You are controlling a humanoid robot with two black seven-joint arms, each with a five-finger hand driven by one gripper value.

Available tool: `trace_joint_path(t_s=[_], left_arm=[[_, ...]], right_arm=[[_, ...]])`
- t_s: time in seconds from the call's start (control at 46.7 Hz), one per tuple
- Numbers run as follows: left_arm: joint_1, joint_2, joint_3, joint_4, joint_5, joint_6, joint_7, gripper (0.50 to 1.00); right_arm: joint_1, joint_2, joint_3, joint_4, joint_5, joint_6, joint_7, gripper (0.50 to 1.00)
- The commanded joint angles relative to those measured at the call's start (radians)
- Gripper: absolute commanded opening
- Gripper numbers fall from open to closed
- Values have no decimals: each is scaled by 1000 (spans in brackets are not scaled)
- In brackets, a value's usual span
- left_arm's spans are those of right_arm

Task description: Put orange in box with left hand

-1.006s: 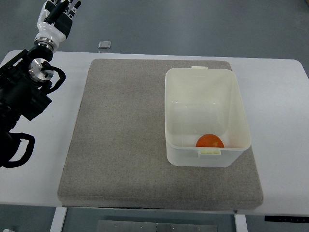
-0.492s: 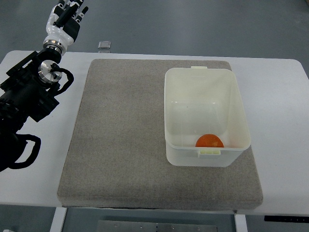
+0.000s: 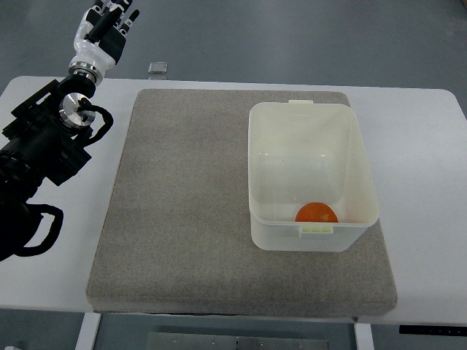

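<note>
An orange point(image 3: 317, 213) lies inside the cream plastic box point(image 3: 257, 146), against its near wall. The box stands on the right half of a grey mat point(image 3: 182, 204). My left hand point(image 3: 109, 24) is at the top left of the top view, beyond the table's far edge, far from the box. Its fingers are stretched out and hold nothing. Its black arm point(image 3: 40, 146) runs down the left side of the table.
The white table point(image 3: 430, 182) shows around the mat on all sides but the near one. A small grey square object point(image 3: 157, 68) lies at the table's far edge, just right of the hand.
The left hand and arm have drifted to the right, mostly in the first half second. The orange and the box have not moved.
</note>
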Motion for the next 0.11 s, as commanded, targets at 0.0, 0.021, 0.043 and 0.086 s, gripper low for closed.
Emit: trace_joint_path(t_s=[0.0,0.021,0.043,0.086], left_arm=[[6,0,-3,0,0,0,0,973],[6,0,-3,0,0,0,0,973],[6,-1,-5,0,0,0,0,973],[6,-1,-5,0,0,0,0,973]], right_arm=[[0,0,0,-1,-2,-1,-3,926],[-1,0,-3,-1,0,-1,-3,926],[-3,0,-3,-1,-2,-1,-3,926],[-4,0,-2,1,-2,-1,-4,926]])
